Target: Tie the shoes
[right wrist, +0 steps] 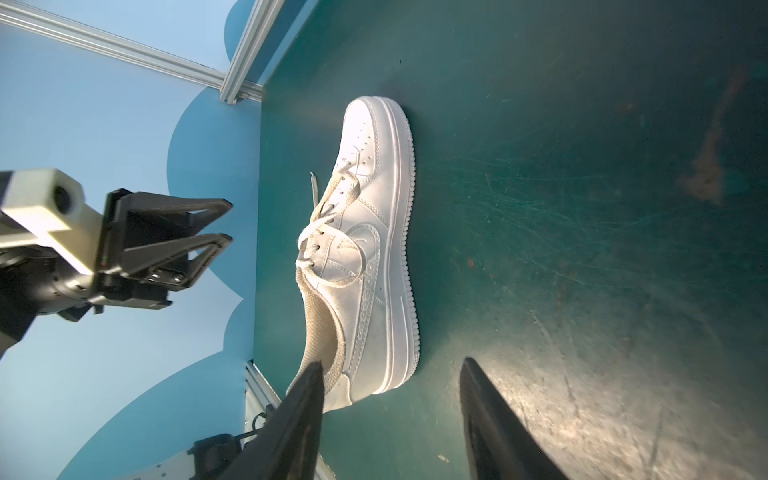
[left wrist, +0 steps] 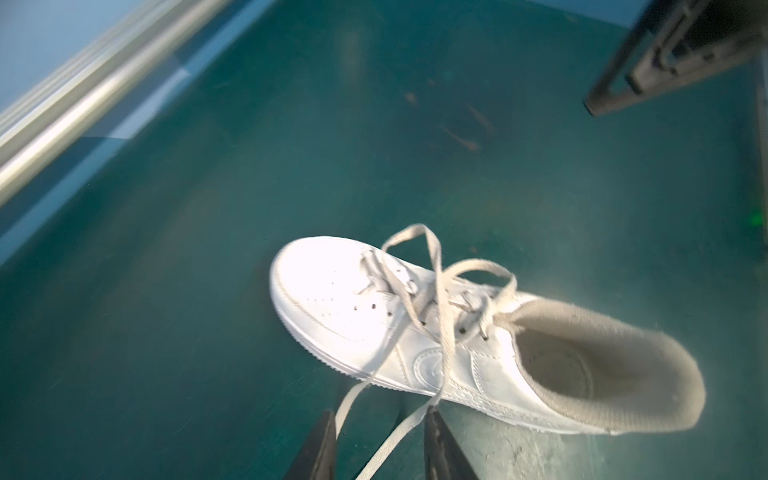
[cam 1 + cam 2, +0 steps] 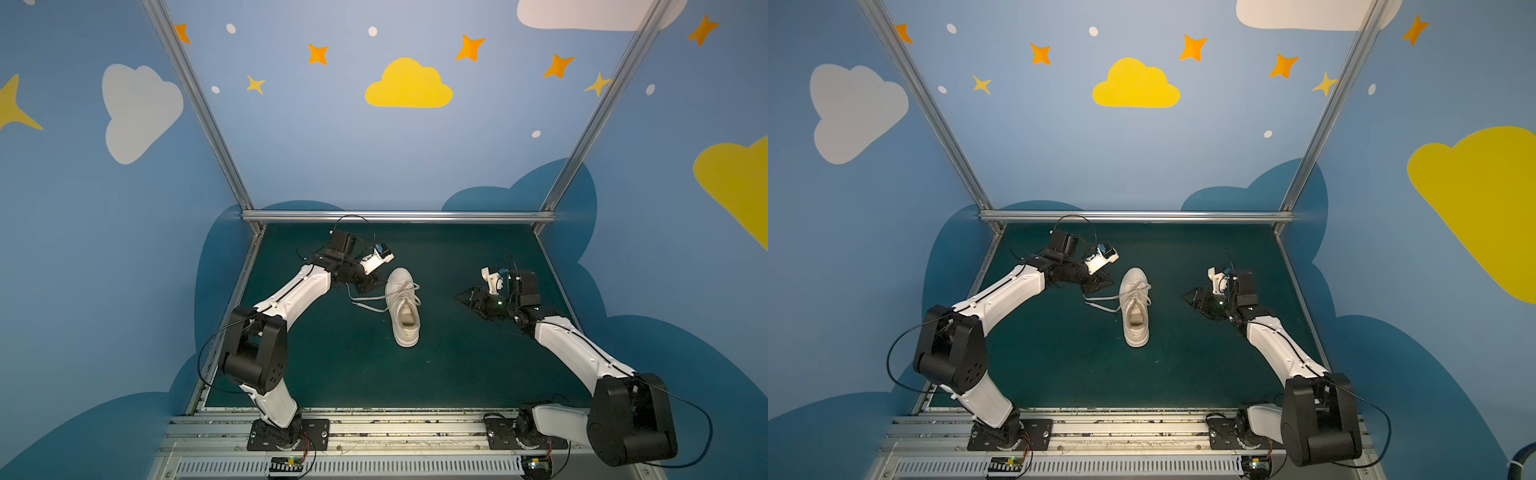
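Here's the left gripper (image 3: 376, 284) at ten o'clock off the sneaker (image 3: 402, 307), fingers narrowly parted, a loose lace (image 2: 392, 434) running between them, not pinched. The sneaker sits mid-desk (image 3: 332, 374), toe to twelve. At three o'clock hangs the right gripper (image 3: 462, 299), fingers wide, empty. This looks like lace pickup, and the next move calls for pinching that strand. The back rail (image 3: 399, 216) is close at twelve, with open desk toward six.

Blue walls (image 3: 332, 145) w/ clouds (image 3: 409, 85), stars (image 3: 318, 54); dk-green table (image 3: 353, 365).
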`<state>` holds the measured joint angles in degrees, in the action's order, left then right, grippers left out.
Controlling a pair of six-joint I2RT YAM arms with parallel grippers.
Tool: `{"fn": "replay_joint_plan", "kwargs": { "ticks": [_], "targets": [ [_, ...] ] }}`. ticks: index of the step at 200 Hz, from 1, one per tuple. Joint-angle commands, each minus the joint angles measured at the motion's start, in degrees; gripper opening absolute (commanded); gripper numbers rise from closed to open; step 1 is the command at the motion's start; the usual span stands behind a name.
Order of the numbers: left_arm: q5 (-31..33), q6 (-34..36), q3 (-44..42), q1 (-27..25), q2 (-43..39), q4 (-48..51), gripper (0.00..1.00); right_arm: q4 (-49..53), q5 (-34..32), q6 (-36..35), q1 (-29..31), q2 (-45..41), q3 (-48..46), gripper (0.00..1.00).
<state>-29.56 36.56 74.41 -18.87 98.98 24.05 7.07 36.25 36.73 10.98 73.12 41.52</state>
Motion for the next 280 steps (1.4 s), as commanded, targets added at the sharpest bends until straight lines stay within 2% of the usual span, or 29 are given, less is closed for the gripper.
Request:
{"fn": "replay_joint_plan", "kwargs": {
  "ticks": [1,56,93,120,151,210,280],
  "targets": [
    [-4.47,9.68,0.03,0.38,3.1,4.08,0.35,-1.47,2.1,2.32,1.09,1.56,0.36,0.52],
    [-4.33,17.1,3.11,0.55,10.01,6.07,0.28,-4.75,3.61,5.51,3.51,5.63,0.32,0.5],
    [-6.13,18.5,4.86,1.27,12.97,5.4,0.25,-7.38,5.51,7.63,4.07,8.49,0.32,0.49],
    [-8.74,18.84,5.8,1.23,14.53,4.8,0.25,-7.64,6.05,7.92,4.06,9.23,0.41,0.48],
    [-9.98,21.22,10.07,1.32,17.16,9.95,0.26,-7.2,6.25,7.83,4.13,9.5,0.43,0.48],
    [-9.16,23.38,13.8,1.06,20.2,12.88,0.33,-6.63,7.0,7.58,4.07,10.08,0.89,0.48],
    [-6.48,24.14,14.56,-0.07,21.56,13.36,0.3,-8.21,8.32,8.36,4.42,11.42,0.96,0.47]
  ]
}}
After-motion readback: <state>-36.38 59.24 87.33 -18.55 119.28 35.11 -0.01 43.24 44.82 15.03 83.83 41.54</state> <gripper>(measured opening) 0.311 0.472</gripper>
